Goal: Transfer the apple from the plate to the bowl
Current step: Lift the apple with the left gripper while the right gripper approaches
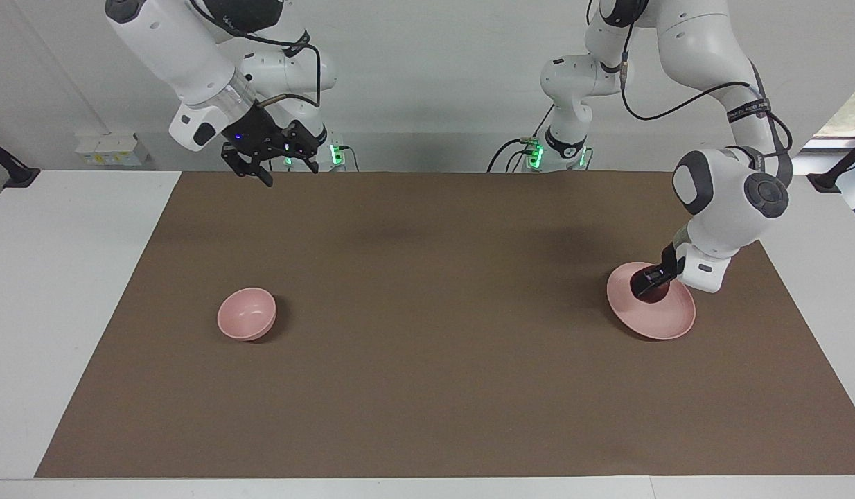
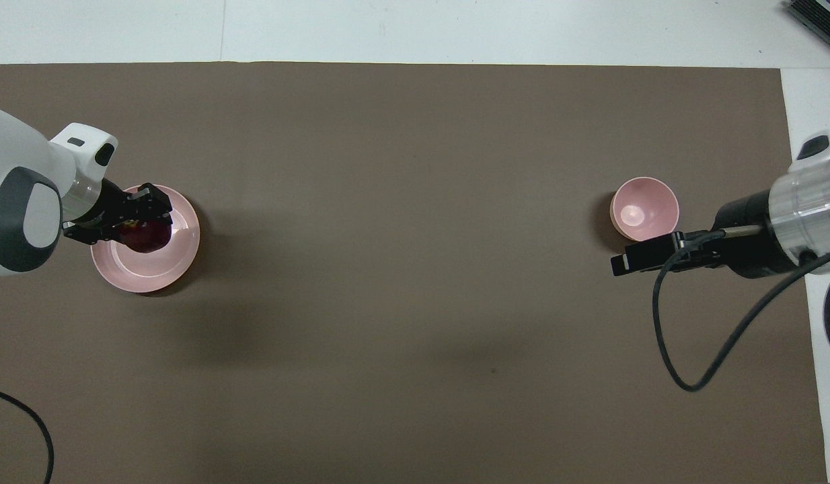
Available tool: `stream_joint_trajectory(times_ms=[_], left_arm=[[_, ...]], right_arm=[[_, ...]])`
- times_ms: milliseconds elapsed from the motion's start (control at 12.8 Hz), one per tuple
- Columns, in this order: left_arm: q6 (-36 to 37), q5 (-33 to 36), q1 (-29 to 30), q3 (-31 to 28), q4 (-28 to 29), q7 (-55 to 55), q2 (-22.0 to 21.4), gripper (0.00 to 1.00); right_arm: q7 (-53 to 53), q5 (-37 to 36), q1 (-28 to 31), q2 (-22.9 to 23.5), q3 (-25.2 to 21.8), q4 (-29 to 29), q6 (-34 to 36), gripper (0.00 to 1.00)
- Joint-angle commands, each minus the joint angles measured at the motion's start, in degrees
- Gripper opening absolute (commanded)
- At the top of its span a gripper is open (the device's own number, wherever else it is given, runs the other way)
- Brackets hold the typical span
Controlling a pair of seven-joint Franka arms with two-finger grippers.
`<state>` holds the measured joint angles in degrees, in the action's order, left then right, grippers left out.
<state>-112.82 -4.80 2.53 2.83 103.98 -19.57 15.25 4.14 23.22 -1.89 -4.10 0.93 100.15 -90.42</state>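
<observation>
Left tool (image 1: 650, 285): at the plate, fingers closed around the apple, gripping it from above at a slant.
Apple (image 2: 146, 235): dark red, clamped in the left tool, at the middle of the plate; I cannot tell whether it has left the plate's surface.
Plate (image 1: 666, 317): pale pink and shallow, lying on the brown mat at the left arm's end of the worktop; in the overhead view the tool comes in over its rim from about ten o'clock.
Right tool (image 1: 280, 169): jaws spread wide, holding nothing, hanging in the air over the mat near the bowl, at the right arm's end.
Bowl (image 1: 247, 313): small, deep, pale pink, with nothing in it, standing on the mat toward the right arm's end, well apart from the plate; in the overhead view it sits at about three o'clock from the plate.
Mat (image 2: 415, 269): brown sheet covering most of the white worktop (image 1: 67, 291).
</observation>
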Motion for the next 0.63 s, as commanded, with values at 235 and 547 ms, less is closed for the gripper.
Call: stream_joint_trajectory(times_ms=[235,547], left_arm=[[5.5,-15.9,-3.2,-0.3,-3.5,-8.4,-0.1,0.00],[4.6,-22.3,-11.4,-0.1,-2.9,-21.9,-0.6,0.00]], right_arm=[[10.5,19.8,3.1,0.2,0.0,10.1,-7.1,1.00],[16.5,31.6,-1.2,3.2,0.0,13.8,-15.6,1.00]])
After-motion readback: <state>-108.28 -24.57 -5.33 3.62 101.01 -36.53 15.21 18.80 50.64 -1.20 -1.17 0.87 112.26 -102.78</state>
